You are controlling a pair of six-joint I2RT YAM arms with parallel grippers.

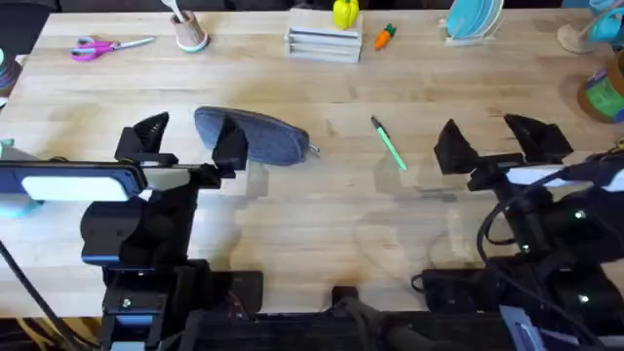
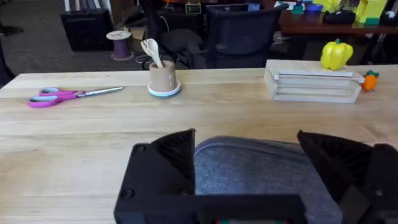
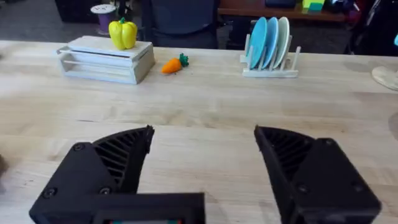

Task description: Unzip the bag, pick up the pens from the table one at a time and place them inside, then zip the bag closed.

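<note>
We see the table (image 1: pixel 322 224) roomy between both arms. The bag (image 1: pixel 263 136) lies left of centre, its left end below the spread jaws of our left gripper (image 1: pixel 190 141). The green pen (image 1: pixel 390 144) lies apart, left of our right gripper (image 1: pixel 502 141), jaws spread wide, holding nothing.

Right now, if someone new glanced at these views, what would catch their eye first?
Probably the grey-blue bag lying left of centre on the table, with the open left gripper hovering above its left end. Next, the bright green pen lying alone to the bag's right, and the open right gripper beyond it over bare wood.
</note>
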